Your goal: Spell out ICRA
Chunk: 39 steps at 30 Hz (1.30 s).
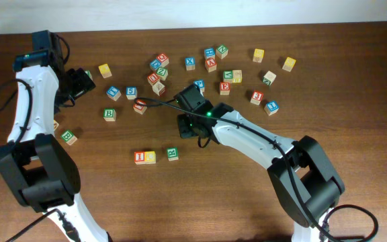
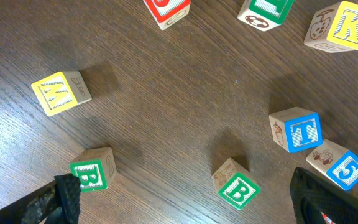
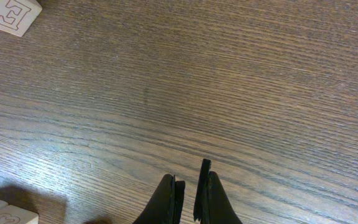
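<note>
Wooden cubes lie scattered on the brown surface (image 1: pixel 99 195); no container shows. The left fingers (image 2: pixel 67 198) gape wide, empty. Below the scatter, the red I cube (image 1: pixel 140 157) touches the yellow cube (image 1: pixel 150 157), with the green R cube (image 1: pixel 172 154) just beside: three letters seemingly placed. The right fingers (image 3: pixel 166 202) are pressed together, holding nothing. What looks like the red A cube (image 1: pixel 211 64) lies unplaced.

Open table (image 3: pixel 229 93) before right end effector (image 3: pixel 189 200), E cube (image 3: pixel 8 15) at corner
</note>
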Each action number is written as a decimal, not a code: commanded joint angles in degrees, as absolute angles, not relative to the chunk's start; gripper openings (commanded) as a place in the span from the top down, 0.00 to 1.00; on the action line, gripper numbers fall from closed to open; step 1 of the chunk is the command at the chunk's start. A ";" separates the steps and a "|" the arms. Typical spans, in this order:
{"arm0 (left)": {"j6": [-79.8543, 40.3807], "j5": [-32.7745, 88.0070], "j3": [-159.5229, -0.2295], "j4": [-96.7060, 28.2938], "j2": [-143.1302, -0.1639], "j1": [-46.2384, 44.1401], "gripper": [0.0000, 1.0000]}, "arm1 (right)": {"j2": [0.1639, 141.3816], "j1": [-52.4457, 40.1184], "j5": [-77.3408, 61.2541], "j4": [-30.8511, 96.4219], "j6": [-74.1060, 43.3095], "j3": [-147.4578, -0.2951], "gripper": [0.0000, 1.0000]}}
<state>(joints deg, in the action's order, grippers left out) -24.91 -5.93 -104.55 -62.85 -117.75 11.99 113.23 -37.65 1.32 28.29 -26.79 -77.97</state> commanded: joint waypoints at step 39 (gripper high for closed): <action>-24.77 -5.78 -105.06 -62.87 -118.17 12.60 0.01 | 113.80 -40.56 -9.69 26.59 -29.41 -76.20 0.96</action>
